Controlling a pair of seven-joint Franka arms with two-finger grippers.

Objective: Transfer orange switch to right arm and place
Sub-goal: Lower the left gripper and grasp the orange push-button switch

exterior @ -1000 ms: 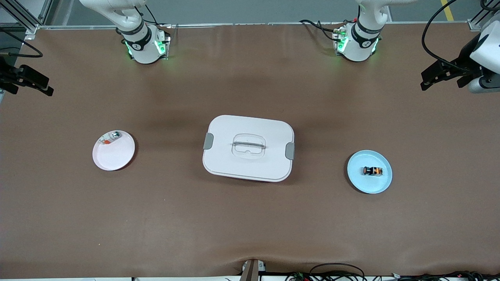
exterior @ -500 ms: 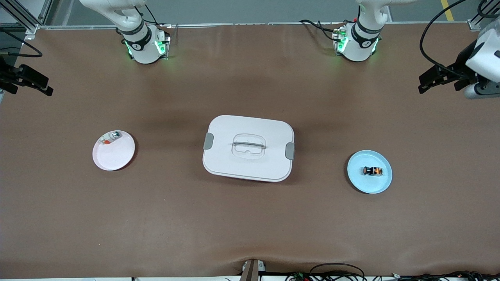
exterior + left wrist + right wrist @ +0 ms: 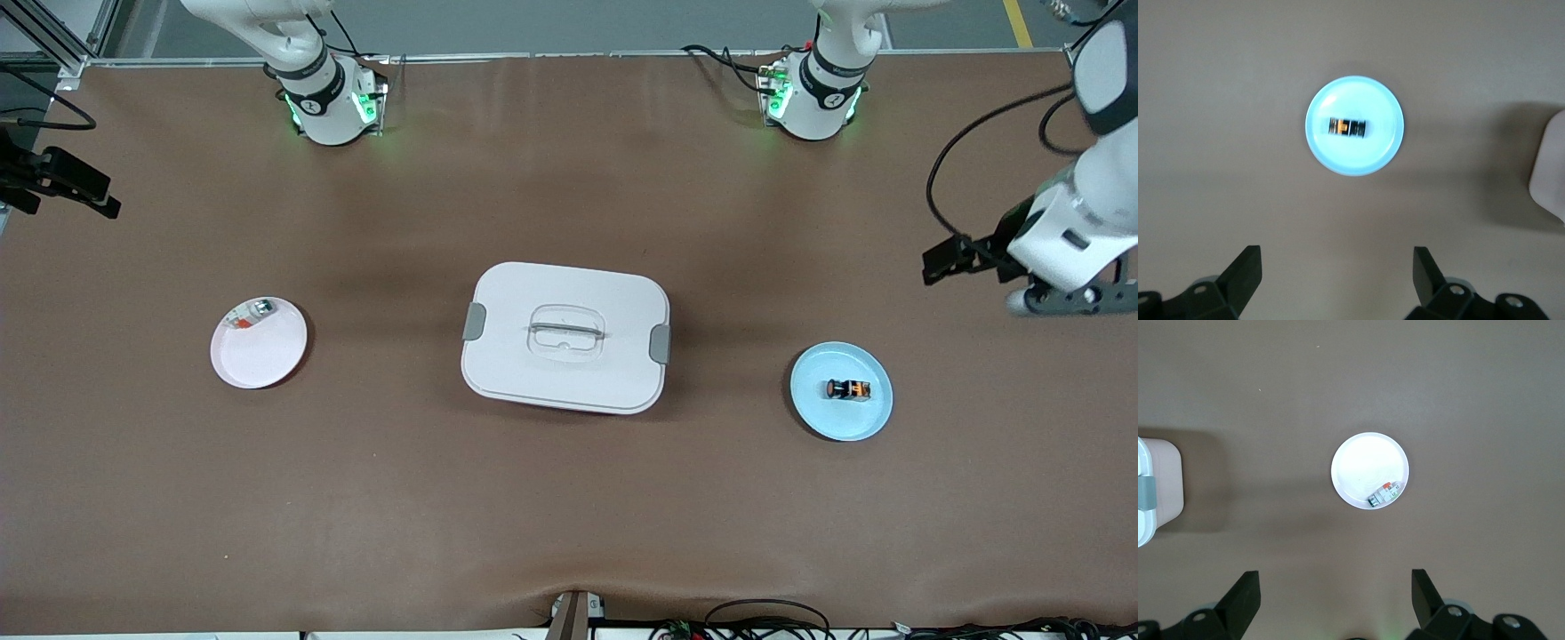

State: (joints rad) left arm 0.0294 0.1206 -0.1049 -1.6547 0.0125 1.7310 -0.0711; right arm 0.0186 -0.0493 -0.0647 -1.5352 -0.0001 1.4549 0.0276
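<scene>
While you look for the orange switch point(image 3: 847, 388), you will find it lying on its side in the middle of the pale blue plate point(image 3: 840, 425), in the lower half of the front view toward the left arm's end of the table. Its round orange cap points toward the white box, and nothing is touching it. In the left wrist view you see the same switch point(image 3: 1348, 127) as a dark stub with orange marks, centred on the blue plate point(image 3: 1338, 157).

Your left gripper point(image 3: 933, 265) hangs in the air over bare table point(image 3: 569, 507) near that plate, at the frame's edge by the left arm's end. Its fingers are spread wide and hold nothing; the left wrist view shows the left gripper point(image 3: 1337, 257) with only brown table between its two black fingers.

At the centre of the front view you have the white box point(image 3: 565, 338), lid on, with grey clips at its two ends. Toward the right arm's end sits a pink plate point(image 3: 260, 363) with a small clear-and-silver part point(image 3: 251, 313) at its rim.

Your right gripper point(image 3: 108, 204) waits over the table's edge at the right arm's end, fingers spread and empty. The right wrist view shows it point(image 3: 1335, 577) looking down on the pink plate point(image 3: 1361, 470).
</scene>
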